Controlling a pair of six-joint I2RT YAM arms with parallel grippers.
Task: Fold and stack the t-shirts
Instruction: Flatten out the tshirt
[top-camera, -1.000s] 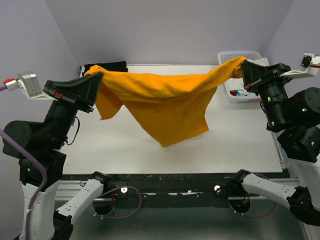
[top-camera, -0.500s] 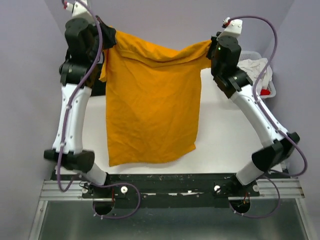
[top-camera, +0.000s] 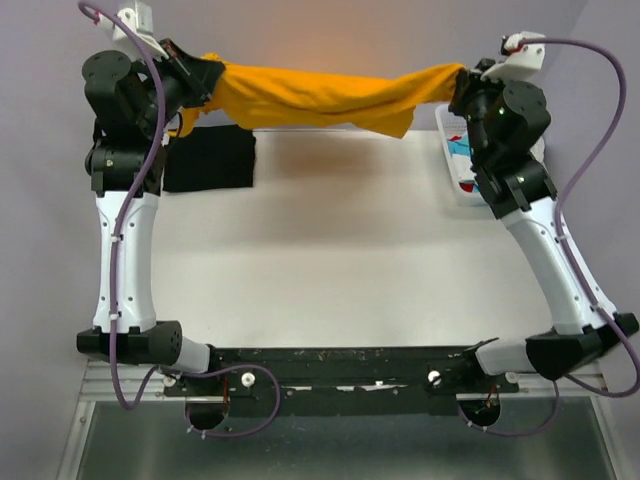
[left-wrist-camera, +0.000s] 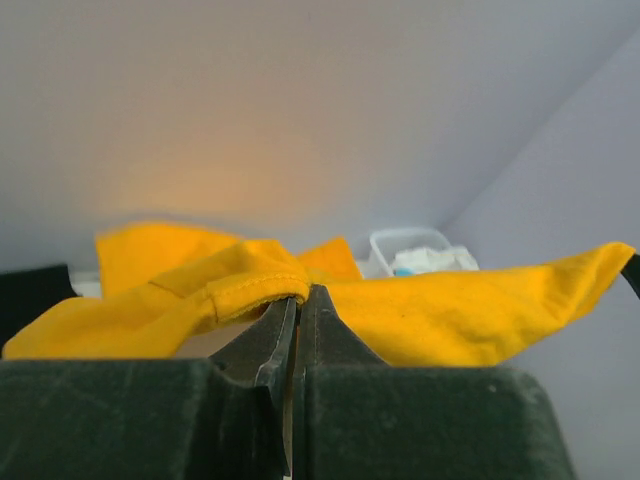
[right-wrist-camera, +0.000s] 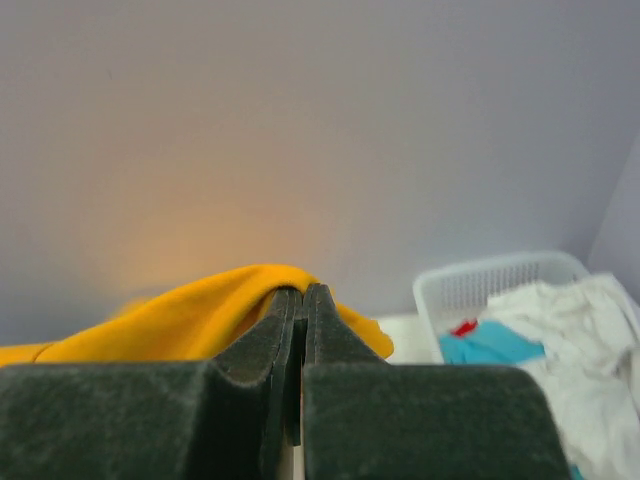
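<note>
Top external: my left gripper (top-camera: 205, 80) and right gripper (top-camera: 462, 88) each pinch the mustard-orange t-shirt (top-camera: 320, 95), strung across the far side; I'd lower both evenly so it lands flat.

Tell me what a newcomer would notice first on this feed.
The mustard-orange t-shirt hangs stretched like a banner above the far edge of the table, one end in each arm's shut jaws. A folded black t-shirt lies at far left; at far right, a white basket holds more shirts.

Mustard-orange t-shirt (top-camera: 320, 95), black t-shirt (top-camera: 210, 160), white lattice basket (right-wrist-camera: 490, 285) (holding teal, red, white cloth (right-wrist-camera: 585, 320)).
</note>
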